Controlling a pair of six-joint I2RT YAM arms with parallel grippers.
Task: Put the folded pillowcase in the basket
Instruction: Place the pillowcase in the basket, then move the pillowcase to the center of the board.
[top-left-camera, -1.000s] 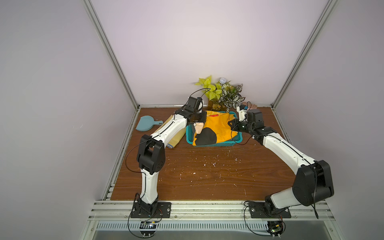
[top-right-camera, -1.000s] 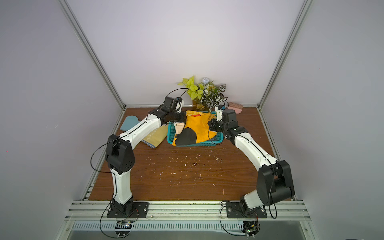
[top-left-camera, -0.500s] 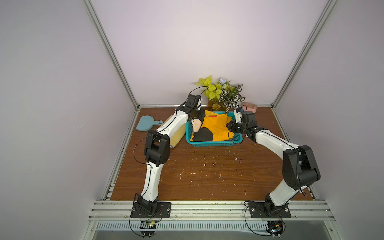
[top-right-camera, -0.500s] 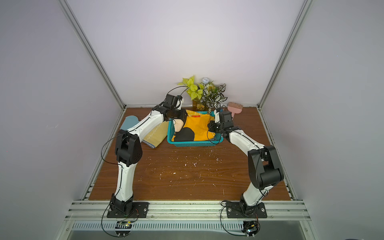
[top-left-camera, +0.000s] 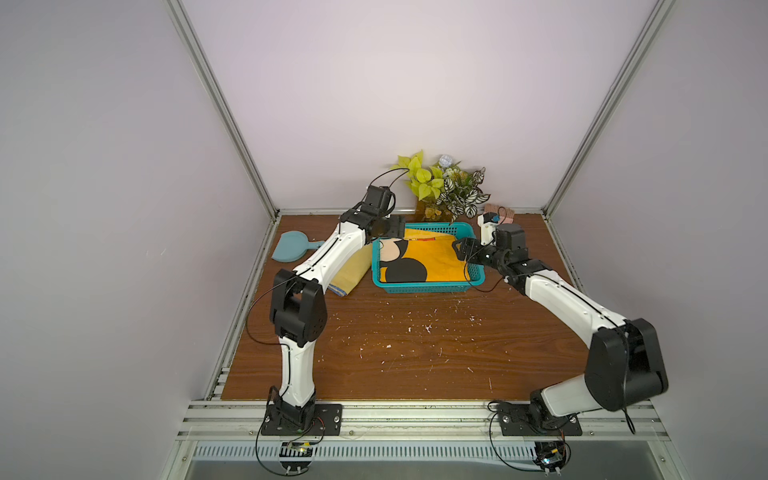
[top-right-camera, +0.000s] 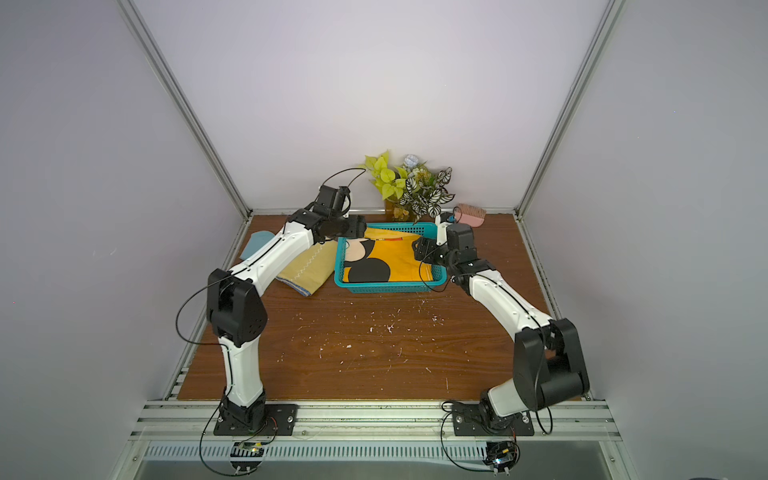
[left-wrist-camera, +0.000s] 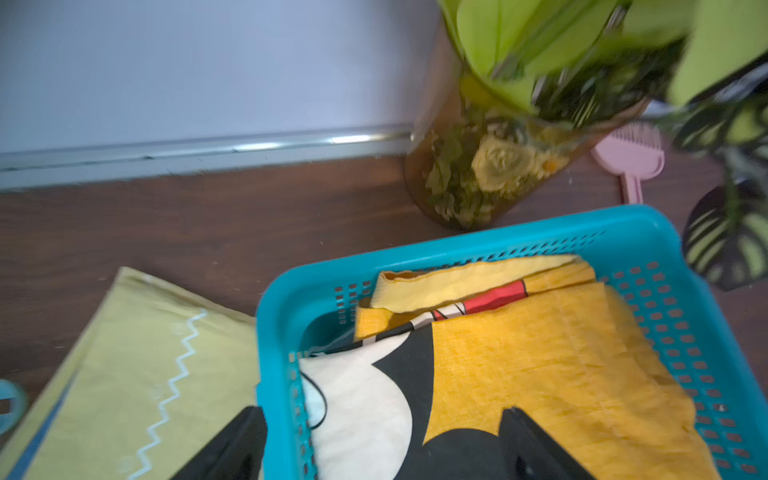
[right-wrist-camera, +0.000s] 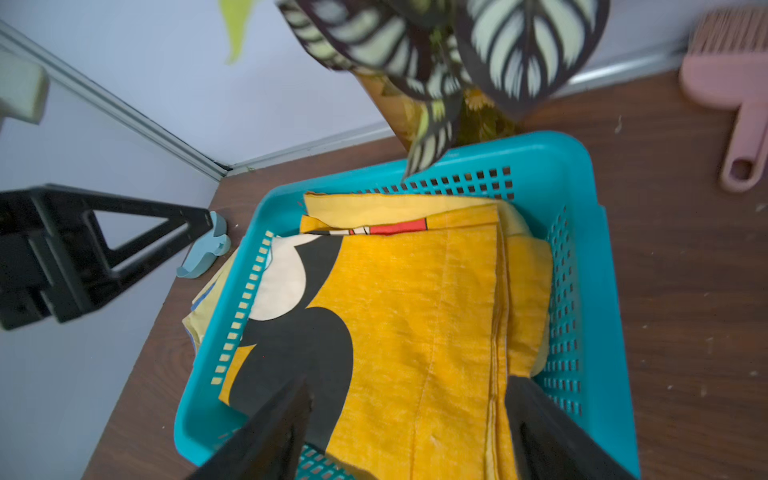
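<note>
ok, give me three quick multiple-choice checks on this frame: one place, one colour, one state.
1. The pillowcase lies:
A in the basket
B on the table
C in mid-air

2. The brush is:
A green
B pink
C black

3. The left hand and right hand are:
A shut on fabric
B shut empty
C open

Key: 1 A, it lies flat inside the basket's walls; 2 B, pink bristles and handle; 3 C, jaws stand wide apart in both wrist views.
</note>
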